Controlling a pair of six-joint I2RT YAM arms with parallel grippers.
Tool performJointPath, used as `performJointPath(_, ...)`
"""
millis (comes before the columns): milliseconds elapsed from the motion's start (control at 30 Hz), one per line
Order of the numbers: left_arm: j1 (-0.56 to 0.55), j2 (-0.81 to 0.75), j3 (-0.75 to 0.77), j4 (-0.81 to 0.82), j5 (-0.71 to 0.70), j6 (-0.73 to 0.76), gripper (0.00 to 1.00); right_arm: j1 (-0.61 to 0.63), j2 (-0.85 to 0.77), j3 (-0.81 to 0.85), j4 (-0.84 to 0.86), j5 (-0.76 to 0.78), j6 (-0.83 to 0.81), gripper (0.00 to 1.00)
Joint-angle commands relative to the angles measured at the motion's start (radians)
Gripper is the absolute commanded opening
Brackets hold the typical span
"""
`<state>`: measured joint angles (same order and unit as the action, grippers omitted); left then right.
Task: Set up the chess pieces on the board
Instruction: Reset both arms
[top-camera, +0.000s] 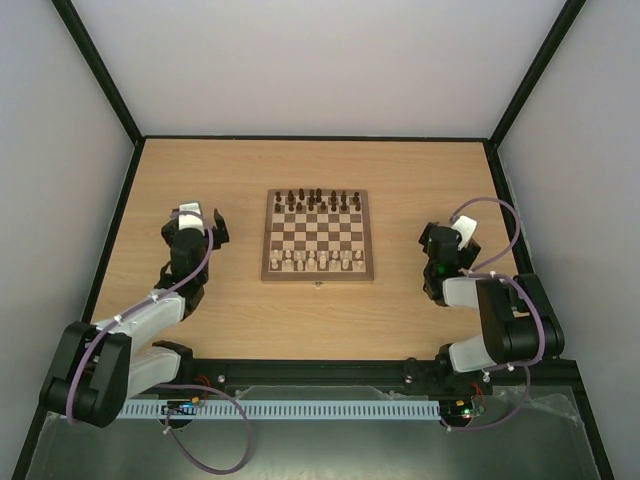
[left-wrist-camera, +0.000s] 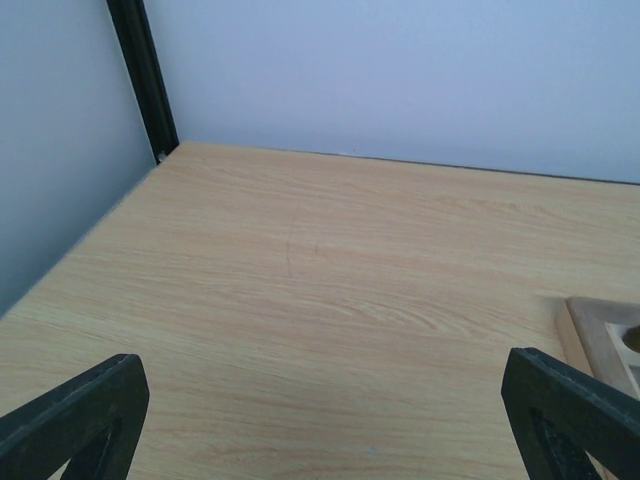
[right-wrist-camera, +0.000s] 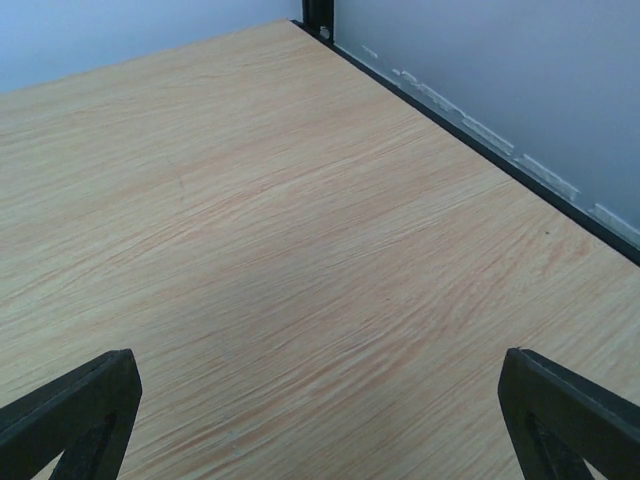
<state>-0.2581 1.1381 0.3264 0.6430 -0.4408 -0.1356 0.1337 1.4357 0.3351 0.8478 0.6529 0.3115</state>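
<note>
— Woodgrain is filling the whole worktop (top-camera: 230, 300), a pale oak colour, and plain grey-white walls (top-camera: 320, 60) are closing it in on three sides, with black frame posts (top-camera: 100, 70) running up the corners.

— And the board (top-camera: 318, 236) is sitting square in the middle, dark brown and cream checks, brown border, small latch (top-camera: 320, 283) facing the arms.

— The chess pieces (top-camera: 320, 260) are lining its near edge, tiny and pale beige, too small for me to be calling each square. Dark brown pieces (top-camera: 318, 199) are crowding the far edge.

— Left claw (left-wrist-camera: 325, 415) is hanging fully released near the board's left side, only worktop showing between its black fingers (left-wrist-camera: 85, 415). A corner of the board is peeking in at its right.

— Right claw (right-wrist-camera: 320, 415) is spread just as wide, gripping nothing, over wood off to the right of the board. It is sitting close to the black rail (right-wrist-camera: 480, 145) along the worktop's right edge.

— Open wood is lying on both flanks and behind the board, running up to the back wall.
</note>
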Motion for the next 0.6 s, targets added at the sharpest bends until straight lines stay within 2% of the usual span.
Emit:
performJointPath(0,0.043,-0.019,-0.033,0.118,0.011,0.028,1.0,-0.034,0.026,0.016,0.116,-0.03,-0.018,0.99)
performJointPath(167,0.105,0.041,-0.122,0.265,0.091,0.026,1.0,-0.06,0.035,0.025,0.103,-0.084,-0.012,0.98)
performJointPath(433,0.142,0.153,-0.086,0.328,0.129,0.003,1.0,-0.06,-0.085,-0.152,0.316,-0.15,-0.051,0.99)
performJointPath(567,0.167,0.227,-0.023,0.304,0.128,-0.002,1.0,-0.06,-0.083,-0.157,0.33,-0.199,-0.077,0.99)
